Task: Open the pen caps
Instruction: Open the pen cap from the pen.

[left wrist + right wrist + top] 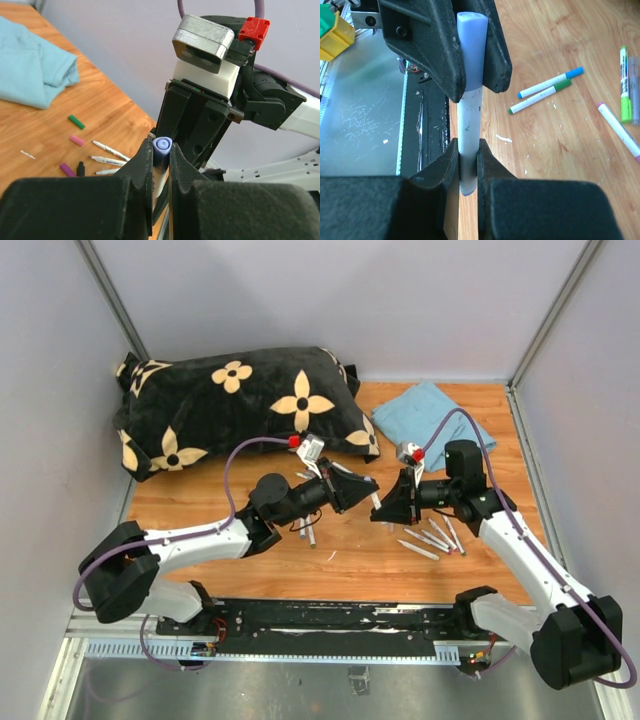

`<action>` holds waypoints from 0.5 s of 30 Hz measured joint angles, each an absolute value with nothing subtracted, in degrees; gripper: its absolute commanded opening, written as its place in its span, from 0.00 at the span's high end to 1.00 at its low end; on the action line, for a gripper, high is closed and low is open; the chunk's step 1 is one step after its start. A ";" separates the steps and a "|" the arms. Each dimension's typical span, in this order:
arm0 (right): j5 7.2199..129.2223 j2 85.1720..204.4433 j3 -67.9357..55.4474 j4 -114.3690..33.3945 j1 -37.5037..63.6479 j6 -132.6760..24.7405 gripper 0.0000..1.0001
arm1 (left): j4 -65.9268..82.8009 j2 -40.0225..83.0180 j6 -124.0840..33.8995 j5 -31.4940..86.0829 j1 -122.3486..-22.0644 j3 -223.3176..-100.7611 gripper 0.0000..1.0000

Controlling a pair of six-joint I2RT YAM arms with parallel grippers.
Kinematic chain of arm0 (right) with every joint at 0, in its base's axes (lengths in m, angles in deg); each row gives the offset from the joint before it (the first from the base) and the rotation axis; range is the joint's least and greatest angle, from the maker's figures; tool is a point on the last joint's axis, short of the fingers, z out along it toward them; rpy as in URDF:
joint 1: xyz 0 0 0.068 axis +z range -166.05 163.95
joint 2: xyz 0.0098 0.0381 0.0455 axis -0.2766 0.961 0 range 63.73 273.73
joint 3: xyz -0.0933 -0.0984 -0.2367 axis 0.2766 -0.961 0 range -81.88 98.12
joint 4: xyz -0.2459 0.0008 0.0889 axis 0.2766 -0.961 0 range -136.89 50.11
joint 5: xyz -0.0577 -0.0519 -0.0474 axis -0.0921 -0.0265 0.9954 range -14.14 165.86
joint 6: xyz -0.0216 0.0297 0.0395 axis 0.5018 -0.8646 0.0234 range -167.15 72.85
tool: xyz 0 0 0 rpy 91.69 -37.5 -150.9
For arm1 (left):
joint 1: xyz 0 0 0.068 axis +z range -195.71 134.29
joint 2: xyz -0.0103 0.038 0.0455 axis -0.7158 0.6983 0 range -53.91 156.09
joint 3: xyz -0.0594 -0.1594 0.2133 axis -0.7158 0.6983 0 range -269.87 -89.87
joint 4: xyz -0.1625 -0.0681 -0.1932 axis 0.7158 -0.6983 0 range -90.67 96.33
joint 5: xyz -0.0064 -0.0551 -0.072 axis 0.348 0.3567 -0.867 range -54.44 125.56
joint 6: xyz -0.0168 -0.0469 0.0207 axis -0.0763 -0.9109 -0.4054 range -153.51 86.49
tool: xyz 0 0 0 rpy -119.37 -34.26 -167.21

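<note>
**Both grippers clamp one pen above the table**

The left gripper (161, 150) and the right gripper (468, 152) meet tip to tip over the middle of the table (350, 560), with a single pen running between them. The left fingers (430, 50) are pressed onto its pale blue cap (471, 45), one on each side. In the left wrist view the cap's round end pokes out just past them. The right fingers (437, 175) pinch the white barrel (469, 115) near its far end. The cap is seated on the barrel, its edge meeting the white plastic.

Loose caps (76, 121) in green, pink, purple and black lie on the wood near a few pens (107, 147). Two capped pens (547, 85), one blue and one green, lie side by side. A blue cloth (435, 415) sits at the far right and a flowered pillow (240, 405) at the far left.
</note>
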State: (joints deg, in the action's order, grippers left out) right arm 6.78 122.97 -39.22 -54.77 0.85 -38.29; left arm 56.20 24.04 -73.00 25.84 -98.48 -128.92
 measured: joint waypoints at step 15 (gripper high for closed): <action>2.91 126.45 -37.24 -57.13 1.42 -36.94 0.99 | 57.82 16.70 -68.41 46.17 -91.92 -135.43 1.00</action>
State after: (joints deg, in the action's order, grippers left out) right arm 2.91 126.45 -37.24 -57.13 1.42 -36.94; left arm 57.82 16.70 -68.41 46.17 -91.92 -135.43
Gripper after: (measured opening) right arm 0.114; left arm 0.111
